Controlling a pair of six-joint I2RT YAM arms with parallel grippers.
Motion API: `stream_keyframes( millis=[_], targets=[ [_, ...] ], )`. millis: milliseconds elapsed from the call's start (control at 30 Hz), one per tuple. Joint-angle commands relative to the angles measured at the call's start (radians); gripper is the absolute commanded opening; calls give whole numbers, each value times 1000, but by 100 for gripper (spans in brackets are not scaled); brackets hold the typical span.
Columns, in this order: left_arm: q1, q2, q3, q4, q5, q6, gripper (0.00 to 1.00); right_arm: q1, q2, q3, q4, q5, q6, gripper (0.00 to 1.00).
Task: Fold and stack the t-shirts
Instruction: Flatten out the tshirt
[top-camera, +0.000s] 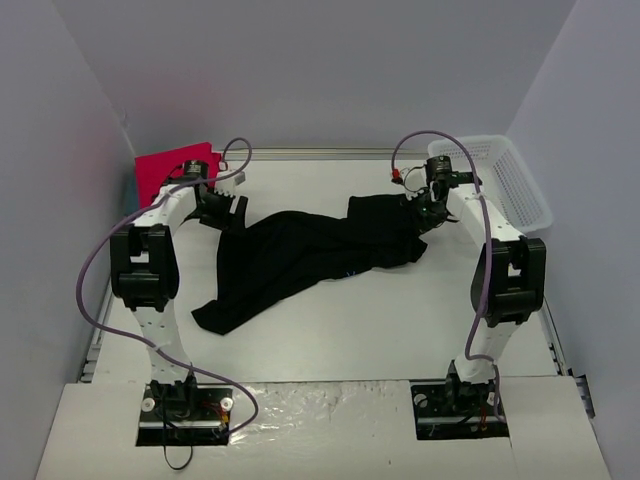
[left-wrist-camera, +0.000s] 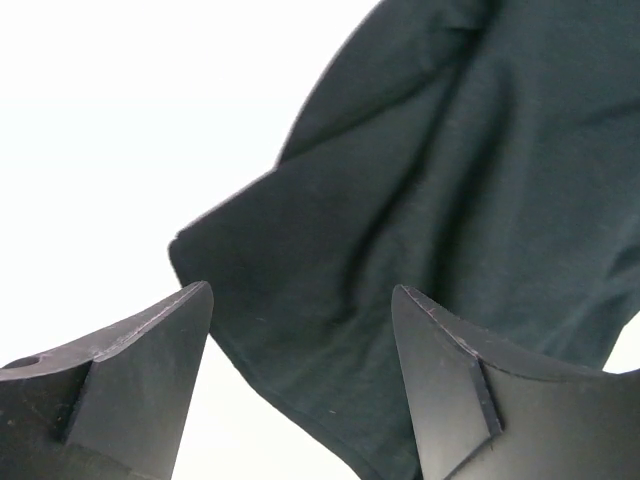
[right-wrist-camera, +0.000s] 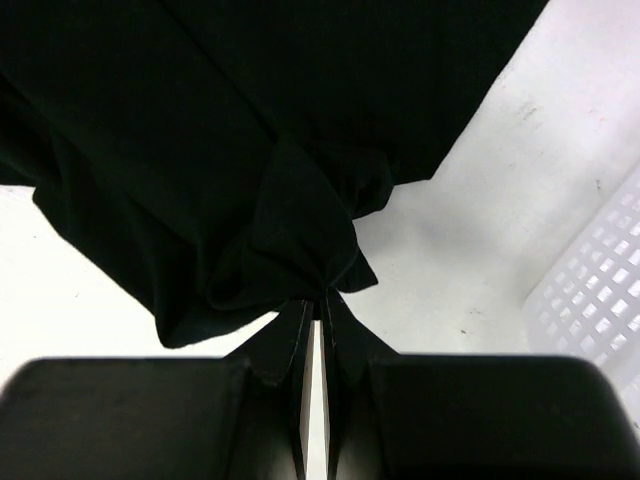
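A large black t-shirt (top-camera: 300, 255) lies rumpled across the middle of the table. My right gripper (top-camera: 428, 215) is shut on its right end, and the right wrist view shows the cloth (right-wrist-camera: 290, 230) bunched at the gripper (right-wrist-camera: 322, 300). My left gripper (top-camera: 228, 212) is open just over the shirt's upper left edge. In the left wrist view the gripper (left-wrist-camera: 300, 330) has the shirt's hem (left-wrist-camera: 330, 300) between its spread fingers, untouched. A red-pink t-shirt (top-camera: 172, 168) lies at the far left corner, with a sliver of teal-blue shirt (top-camera: 133, 186) showing at its left edge.
A white plastic mesh basket (top-camera: 505, 180) stands at the far right, close beside my right arm; it also shows in the right wrist view (right-wrist-camera: 595, 290). Grey walls close in the table on three sides.
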Motion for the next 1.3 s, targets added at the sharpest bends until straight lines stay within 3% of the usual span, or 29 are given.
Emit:
stream_keyframes(
  millis=[0,333,400,433,467,567,800,967,1133,1267],
  targets=[
    [10,21,55,26,-47,1,71,11,20,1,4,-18,16,0],
    [20,113,109,32,-87,35,71,23,51,-15,14,-7,21,0],
    [20,124,116,29,-85,37,67,26,54,-15,16,-4,22,0],
    [20,126,118,27,-82,38,59,26,52,-15,16,-4,22,0],
    [20,127,119,24,-77,40,40,26,54,-15,14,-3,22,0],
    [20,121,122,10,-62,38,3,26,51,-19,16,-1,22,0],
    [23,42,92,-2,-94,54,2,28,40,-15,16,23,21,0],
    [65,-78,107,9,-177,6,2,21,24,83,7,88,18,0],
    [109,-333,69,70,-208,-43,2,9,-43,189,-7,115,18,0],
    [119,-512,55,-11,-243,-12,2,8,-138,219,-7,135,12,0]
  ],
)
